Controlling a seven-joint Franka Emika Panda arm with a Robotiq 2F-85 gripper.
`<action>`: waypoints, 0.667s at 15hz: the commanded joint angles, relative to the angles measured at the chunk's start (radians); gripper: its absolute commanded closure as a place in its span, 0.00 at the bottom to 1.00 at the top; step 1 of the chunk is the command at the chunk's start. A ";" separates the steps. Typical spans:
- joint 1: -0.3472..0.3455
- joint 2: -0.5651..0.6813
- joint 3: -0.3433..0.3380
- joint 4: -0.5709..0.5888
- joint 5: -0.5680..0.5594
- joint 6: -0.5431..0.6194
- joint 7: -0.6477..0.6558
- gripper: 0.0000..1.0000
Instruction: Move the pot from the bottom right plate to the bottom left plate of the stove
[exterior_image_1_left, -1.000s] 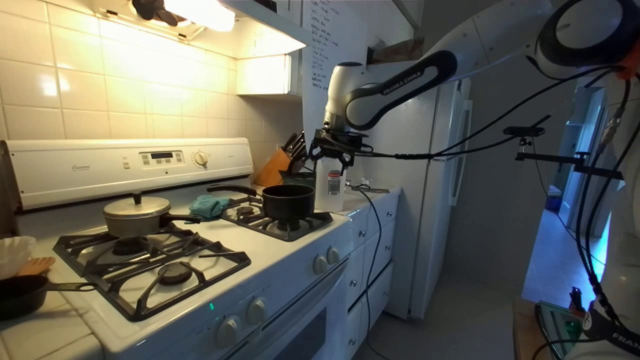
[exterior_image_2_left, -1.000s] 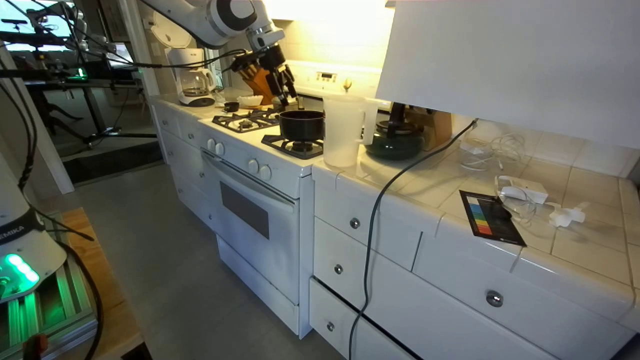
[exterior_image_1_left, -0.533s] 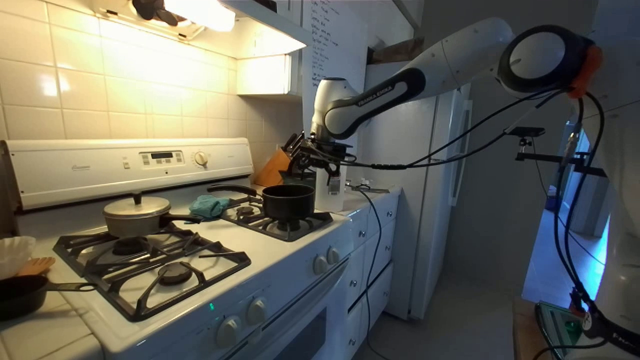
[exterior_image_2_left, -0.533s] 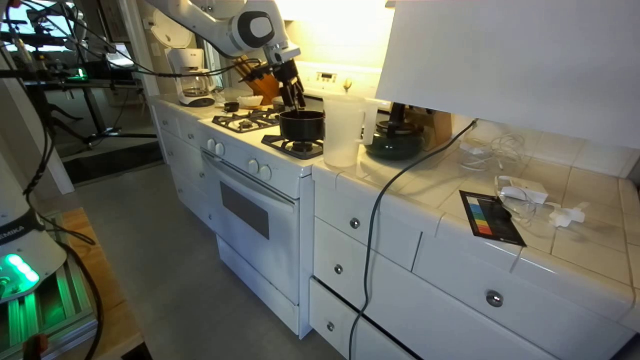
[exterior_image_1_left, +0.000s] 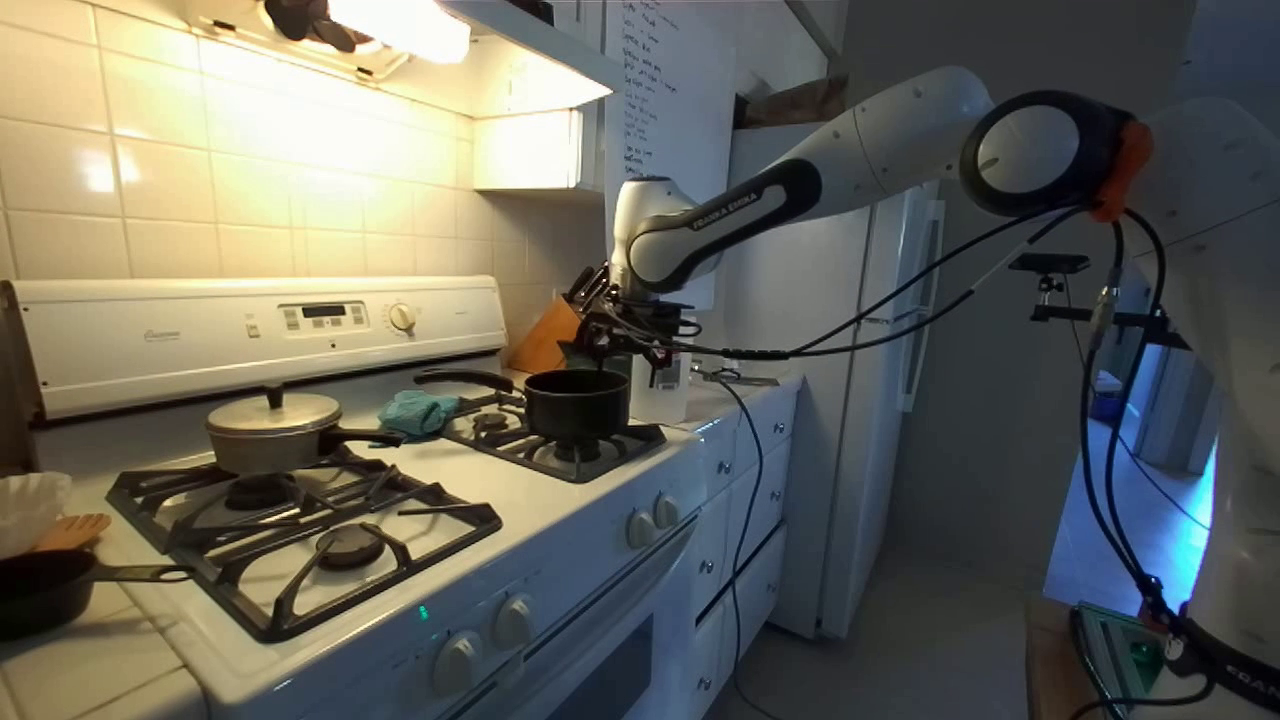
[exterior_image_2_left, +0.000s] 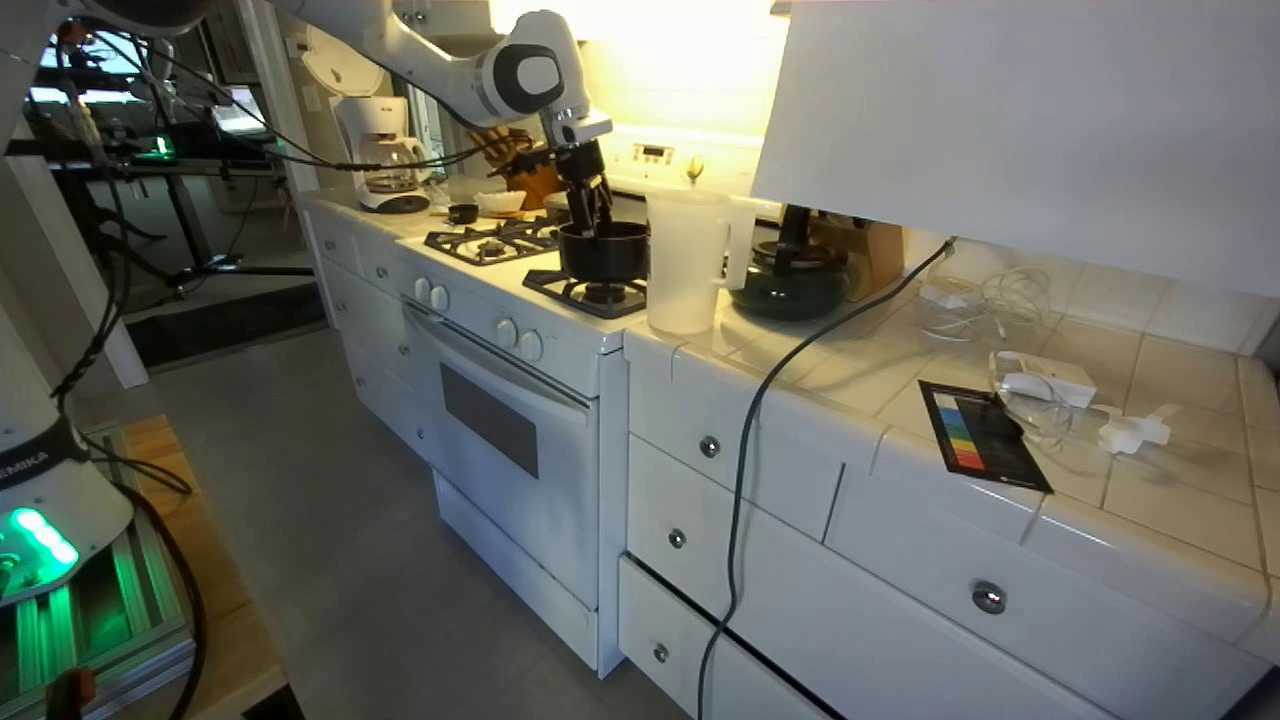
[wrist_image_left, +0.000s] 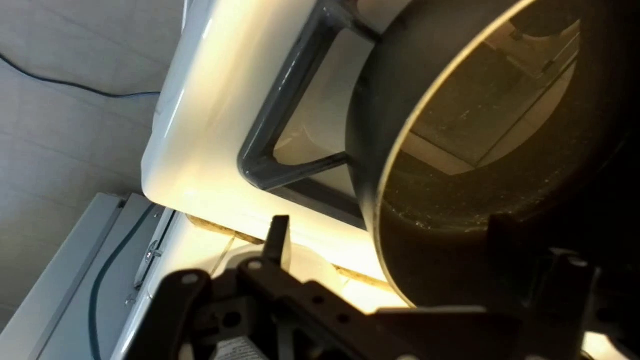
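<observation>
The black pot (exterior_image_1_left: 577, 405) sits on the bottom right plate (exterior_image_1_left: 640, 436), with its long handle toward the back of the stove. It also shows in the other views (exterior_image_2_left: 604, 255) (wrist_image_left: 400, 95); its inside is shiny with reflections. The bottom left plate (exterior_image_1_left: 350, 547) has nothing on its grate, and it also shows in an exterior view (exterior_image_2_left: 490, 248). My gripper (exterior_image_1_left: 627, 372) is open at the pot's rim. In the wrist view my gripper (wrist_image_left: 391, 220) has one finger outside the pot and the other over or inside its opening. The rim passes between them, apart from the visible finger.
A white pitcher (exterior_image_2_left: 690, 265) stands close beside the pot, with a green kettle (exterior_image_2_left: 790, 285) behind. A silver lidded pot (exterior_image_1_left: 272, 435) sits on the back left burner. A teal cloth (exterior_image_1_left: 418, 412) lies between the grates. A shallow dark pan (exterior_image_1_left: 45, 590) is at the far left.
My gripper has come down and across to the pot, and its fingers now straddle the rim. The pot has not moved.
</observation>
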 joint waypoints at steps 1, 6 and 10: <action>0.010 0.023 -0.029 0.026 0.050 -0.032 -0.012 0.09; 0.015 0.034 -0.040 0.035 0.050 -0.034 -0.014 0.56; 0.021 0.035 -0.042 0.037 0.047 -0.027 -0.012 0.84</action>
